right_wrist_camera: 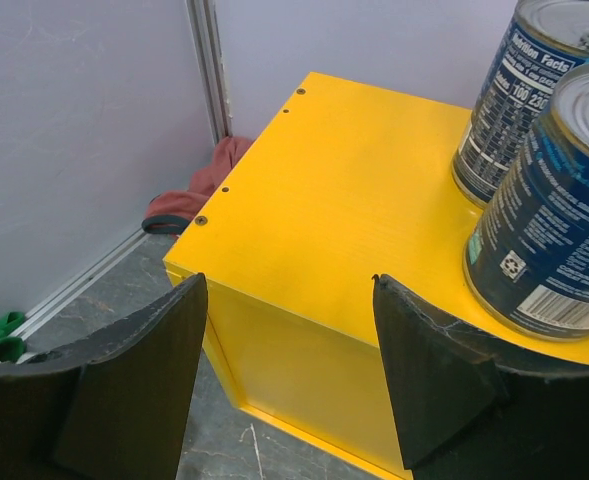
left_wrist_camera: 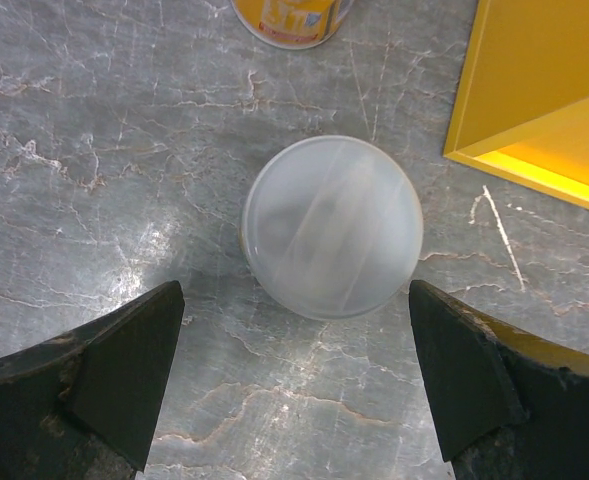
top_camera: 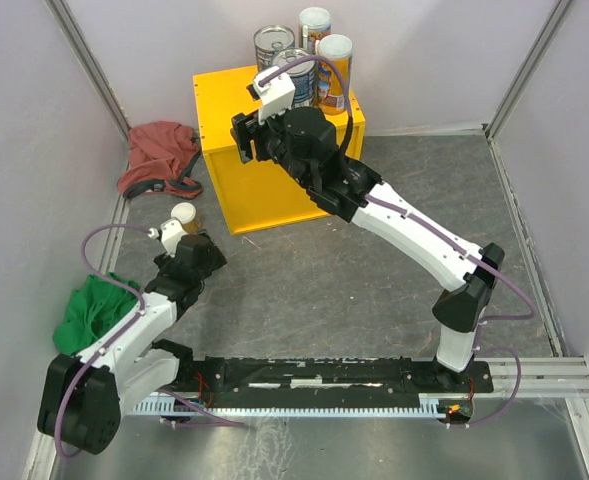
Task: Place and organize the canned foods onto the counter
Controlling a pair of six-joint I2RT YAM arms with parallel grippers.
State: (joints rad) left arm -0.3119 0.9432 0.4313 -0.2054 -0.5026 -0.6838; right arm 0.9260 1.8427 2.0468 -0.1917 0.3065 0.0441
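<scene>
The counter [top_camera: 229, 95] is a yellow box. On its back right stand two blue-labelled tins [right_wrist_camera: 549, 220] [right_wrist_camera: 519, 90] and two orange-labelled white-lidded cans [top_camera: 334, 62] [top_camera: 314, 22]. My right gripper [right_wrist_camera: 289, 350] hovers open over the counter's front left edge, with nothing between its fingers. On the floor to the left, a short white-lidded can [left_wrist_camera: 331, 227] stands upright. My left gripper [left_wrist_camera: 294, 380] hangs open above it, with the lid just ahead of the fingertips. Another short can [left_wrist_camera: 292, 20] with a yellow label shows beyond it.
A red cloth [top_camera: 159, 155] lies by the left wall beside the counter. A green cloth [top_camera: 94, 310] lies near the left arm's base. Walls close in the marbled grey floor [top_camera: 354, 290] on three sides. The counter's corner [left_wrist_camera: 544, 100] is close to the right of the floor can.
</scene>
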